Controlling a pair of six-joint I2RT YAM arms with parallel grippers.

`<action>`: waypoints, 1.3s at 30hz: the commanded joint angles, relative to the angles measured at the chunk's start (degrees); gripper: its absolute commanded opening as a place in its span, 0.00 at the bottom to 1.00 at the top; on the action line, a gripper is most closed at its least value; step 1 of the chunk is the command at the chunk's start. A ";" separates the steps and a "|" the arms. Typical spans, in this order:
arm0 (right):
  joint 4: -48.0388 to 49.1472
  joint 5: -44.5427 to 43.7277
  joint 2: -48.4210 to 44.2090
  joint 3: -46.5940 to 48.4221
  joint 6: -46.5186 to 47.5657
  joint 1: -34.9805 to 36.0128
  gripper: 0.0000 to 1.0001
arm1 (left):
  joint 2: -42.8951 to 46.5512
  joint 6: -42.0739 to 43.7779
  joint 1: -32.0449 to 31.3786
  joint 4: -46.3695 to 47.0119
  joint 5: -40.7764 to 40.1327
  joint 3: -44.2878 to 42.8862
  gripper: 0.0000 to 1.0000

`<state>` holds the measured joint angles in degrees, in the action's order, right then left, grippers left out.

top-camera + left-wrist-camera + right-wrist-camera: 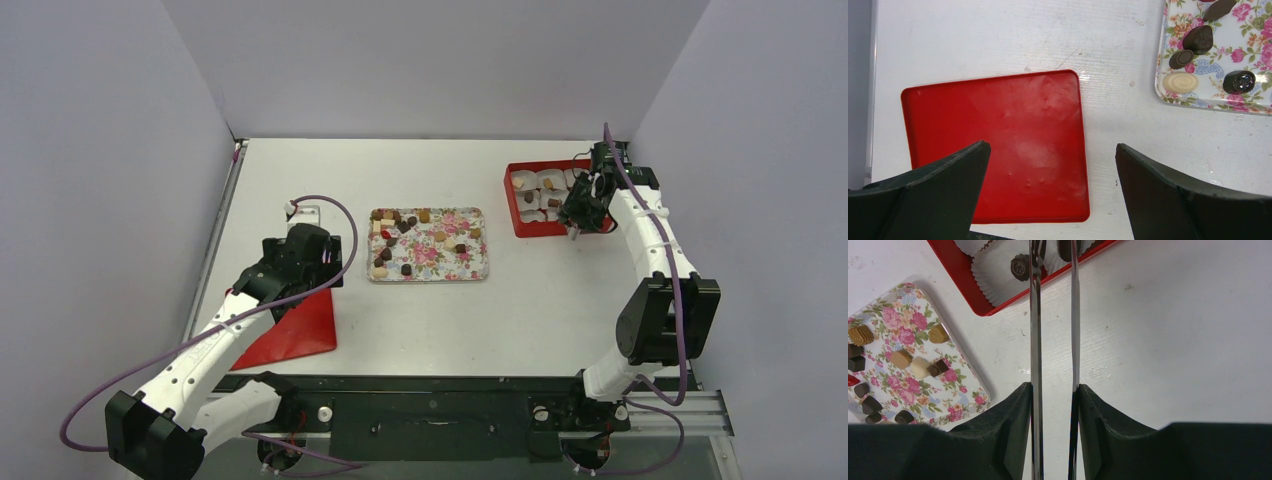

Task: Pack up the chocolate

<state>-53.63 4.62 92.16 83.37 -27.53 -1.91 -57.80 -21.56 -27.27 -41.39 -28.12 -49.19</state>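
Several pieces of chocolate (427,243), dark, tan and cream, lie on the flower-patterned tray (478,272). More chocolate (1020,267) sits in white paper cups inside the red box (520,215) at the back right. My right gripper (1054,390) is shut on metal tweezers (1035,315). Their two blades stand slightly apart and reach over the box's near corner, with the tips out of view. My left gripper (1053,150) hangs open and holds nothing, above the red lid (998,140) and left of the tray.
The red lid (300,325) lies flat at the front left, partly under the left arm. White walls close in the table on three sides. The tray's corner (1160,75) with some chocolate (1198,39) lies just right of the lid.
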 commanded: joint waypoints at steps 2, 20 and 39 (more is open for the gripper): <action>0.20 -0.12 -2.83 0.98 0.50 -0.35 0.34 | 1.01 0.44 0.37 1.63 0.00 -0.74 0.96; -2.72 0.10 -4.45 7.98 -0.35 3.39 0.34 | 1.02 0.39 0.37 1.58 -0.04 -0.74 0.96; -2.67 -2.94 -2.98 10.20 -7.59 33.75 0.34 | 0.76 0.02 0.37 1.06 -1.40 -0.80 0.96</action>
<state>-57.82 3.31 88.01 91.64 -32.01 26.30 -57.80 -21.58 -27.27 -41.39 -28.27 -49.19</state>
